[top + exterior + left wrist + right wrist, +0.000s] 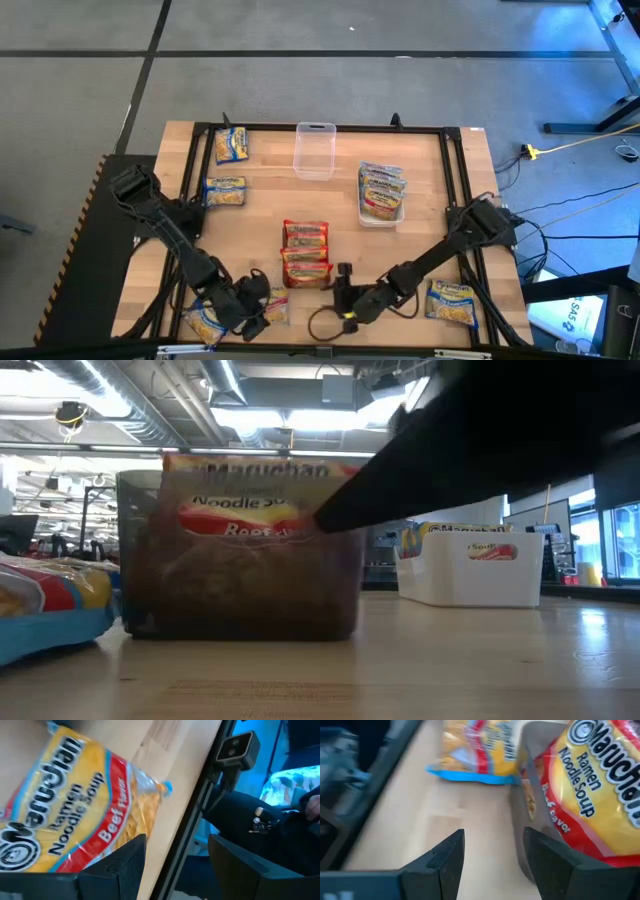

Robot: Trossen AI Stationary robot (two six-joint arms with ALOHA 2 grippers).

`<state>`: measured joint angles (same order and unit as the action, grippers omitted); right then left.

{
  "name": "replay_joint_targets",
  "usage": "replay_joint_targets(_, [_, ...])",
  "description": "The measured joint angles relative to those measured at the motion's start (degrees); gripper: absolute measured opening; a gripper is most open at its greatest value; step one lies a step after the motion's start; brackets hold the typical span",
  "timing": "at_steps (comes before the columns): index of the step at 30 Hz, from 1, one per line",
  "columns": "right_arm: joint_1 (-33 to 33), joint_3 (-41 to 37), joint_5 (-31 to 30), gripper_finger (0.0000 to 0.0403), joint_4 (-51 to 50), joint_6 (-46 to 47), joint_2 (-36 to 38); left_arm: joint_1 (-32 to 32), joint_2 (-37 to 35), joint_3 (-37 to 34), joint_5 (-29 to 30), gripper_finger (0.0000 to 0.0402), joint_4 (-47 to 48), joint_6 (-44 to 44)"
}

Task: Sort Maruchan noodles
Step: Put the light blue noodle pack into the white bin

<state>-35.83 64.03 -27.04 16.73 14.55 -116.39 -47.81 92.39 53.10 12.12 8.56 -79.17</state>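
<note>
left gripper (pixel 262 312): near front edge of table (pixel 420 200), left of centre, fingers apart, nothing between them; a red beef packet (pixel 65 815) lies just beside one finger
right gripper (pixel 343 297): front centre, fingers apart, empty, just beside the grey bin (pixel 306 255)
grey bin: holds red-label packets (pixel 306 236); low view shows one standing above its rim
white bin (pixel 381 195): right of centre, stacked packets (pixel 382 186) inside
clear bin (pixel 314 150): back centre
loose blue packets: two at left back (pixel 231 146) (pixel 225 191), one at front left (pixel 205 322) by the left arm, one at front right (pixel 452 301)
front-left red packet: partly under left gripper, flat on table
</note>
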Motion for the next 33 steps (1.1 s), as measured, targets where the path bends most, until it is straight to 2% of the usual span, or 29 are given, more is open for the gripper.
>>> replay_joint_targets(7, [3.39,1.97,-5.96,0.0199,-6.57,0.04,-0.14,-2.98,2.45,-0.01,2.40,0.0208,0.55,-4.08])
replay_joint_targets(10, [4.73,2.10,-2.85,0.0199,-8.83,0.14,0.01,-2.92,4.84,0.04,2.07,0.0208,0.70,-4.50])
replay_joint_targets(12, [4.88,1.95,-0.25,0.0199,-13.94,0.37,1.52,-2.84,6.04,0.15,2.38,0.0208,-0.12,-4.40])
replay_joint_targets(18, [0.72,-0.21,3.23,0.0199,-25.13,7.39,8.72,-0.63,11.27,0.20,2.23,0.0208,-8.93,1.45])
replay_joint_targets(22, [-1.43,-5.77,4.15,0.0199,-22.10,13.98,12.78,1.79,14.70,1.18,2.38,0.0208,-13.84,5.05])
replay_joint_targets(26, [-2.95,-10.49,4.67,0.0199,-18.86,19.72,15.21,4.02,16.25,3.84,3.21,0.0208,-13.74,9.96])
replay_joint_targets(33, [-4.03,-11.53,8.14,0.0199,-14.34,27.52,18.30,7.86,17.02,9.56,5.83,0.0208,-13.59,17.81])
